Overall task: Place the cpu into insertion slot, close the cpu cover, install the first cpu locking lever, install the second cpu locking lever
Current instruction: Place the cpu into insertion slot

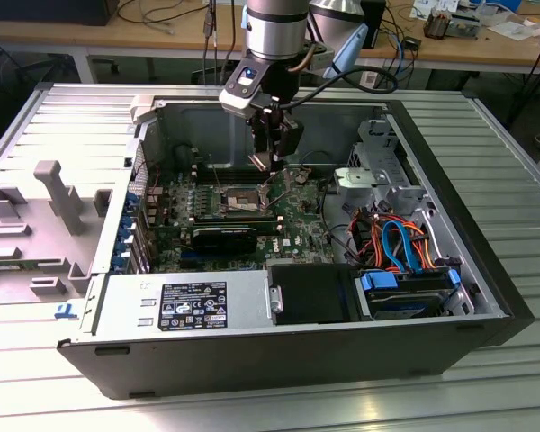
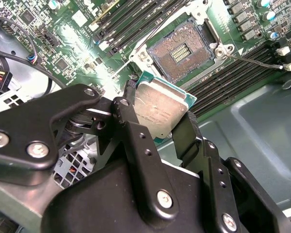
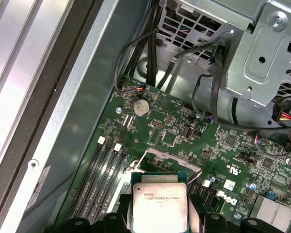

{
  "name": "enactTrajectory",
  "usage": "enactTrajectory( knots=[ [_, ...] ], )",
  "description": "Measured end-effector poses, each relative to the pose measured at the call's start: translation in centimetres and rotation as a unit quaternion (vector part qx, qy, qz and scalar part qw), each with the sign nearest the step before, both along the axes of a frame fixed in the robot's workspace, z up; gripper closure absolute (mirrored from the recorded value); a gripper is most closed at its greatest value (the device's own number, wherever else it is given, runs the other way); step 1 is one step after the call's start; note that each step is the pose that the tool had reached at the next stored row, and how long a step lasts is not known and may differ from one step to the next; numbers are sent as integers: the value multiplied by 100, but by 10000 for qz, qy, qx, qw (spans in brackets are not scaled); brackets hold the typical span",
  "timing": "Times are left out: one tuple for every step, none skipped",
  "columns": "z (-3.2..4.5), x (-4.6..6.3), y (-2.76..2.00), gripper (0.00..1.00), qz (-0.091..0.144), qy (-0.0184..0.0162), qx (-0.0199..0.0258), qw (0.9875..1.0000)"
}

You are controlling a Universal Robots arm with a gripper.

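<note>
Fingers point(image 2: 130, 119) pinch the cpu point(image 2: 161, 108) by opposite edges, leaving its underside free to seat; it hangs above the bare insertion slot point(image 2: 182, 53).

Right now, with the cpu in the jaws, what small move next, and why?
Probably shift the cpu across until it sits squarely over the insertion slot. In the second wrist view the jaws grip it above the board, offset from the open, empty slot.

An open computer case point(image 1: 252, 364) holds a power supply point(image 1: 184, 306) and coloured cables point(image 1: 398, 241).
</note>
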State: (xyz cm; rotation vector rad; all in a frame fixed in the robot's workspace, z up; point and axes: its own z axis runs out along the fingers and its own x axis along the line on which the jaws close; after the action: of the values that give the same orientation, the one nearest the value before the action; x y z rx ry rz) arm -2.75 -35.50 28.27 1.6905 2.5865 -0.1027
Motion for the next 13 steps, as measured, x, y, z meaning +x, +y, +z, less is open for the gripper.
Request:
enactTrajectory(
  knots=[
    [0, 0, 0, 46, -10, 0, 0, 10000],
    [0, 0, 0, 46, -20, 0, 0, 10000],
    [0, 0, 0, 46, -28, 0, 0, 10000],
    [0, 0, 0, 46, -36, 0, 0, 10000],
    [0, 0, 0, 46, -42, 0, 0, 10000],
    [0, 0, 0, 46, -49, 0, 0, 10000],
    [0, 0, 0, 46, -54, 0, 1, 10000],
    [-1, 0, 1, 46, -58, 0, 4, 10000],
    [-1, 1, 1, 46, -63, 0, 8, 10000],
    [-1, 0, 1, 46, -66, 0, 11, 10000],
    [0, 0, 0, 46, -68, 0, 12, 10000],
    [0, 0, 0, 46, -68, 0, 12, 10000],
    [0, 0, 0, 46, -68, 0, 12, 10000]
  ],
)
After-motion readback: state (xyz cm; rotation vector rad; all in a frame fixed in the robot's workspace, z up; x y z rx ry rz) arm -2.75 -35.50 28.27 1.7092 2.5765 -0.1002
